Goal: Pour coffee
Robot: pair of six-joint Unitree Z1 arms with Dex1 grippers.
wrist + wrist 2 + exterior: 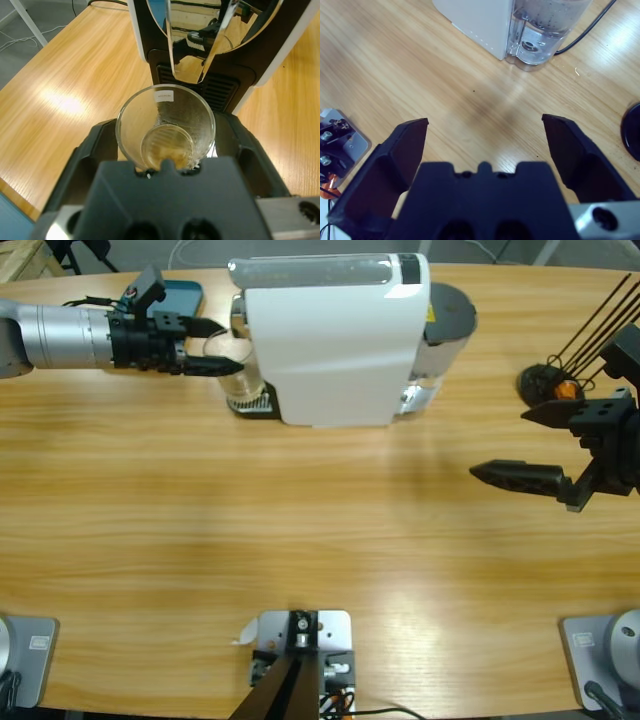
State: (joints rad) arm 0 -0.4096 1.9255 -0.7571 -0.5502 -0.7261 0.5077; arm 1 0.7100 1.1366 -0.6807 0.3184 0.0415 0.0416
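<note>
Left gripper [222,352]: reaches in from the left edge of the high view; its two jaws close on either side of the tumbler [166,131], clasping it at the machine's front.
Tumbler: small clear glass, upright, standing on the drip tray [252,406] under the spout [195,37]; a small white label sits on its far inner wall.
Coffee [167,147]: a shallow pale amber-brown layer at the tumbler's bottom (seen from above through the open rim).
Machine [335,340]: white body lying across the top middle of the table [300,530]; black front with a vent grille behind the tumbler in the left wrist view.
Water tank [547,27]: clear, at the machine's rear, with a black cable leading away from it over the table.
Right gripper [540,445]: at the right edge of the high view, well apart from the machine; jaws spread wide with only bare wood between them, holding nothing.
Capsule rack [550,385]: black round base with thin black rods, near the right gripper; an orange capsule [567,390] shows at its base.
Blue object [180,295]: flat, at the table's far edge behind the left gripper (what it is cannot be told).
</note>
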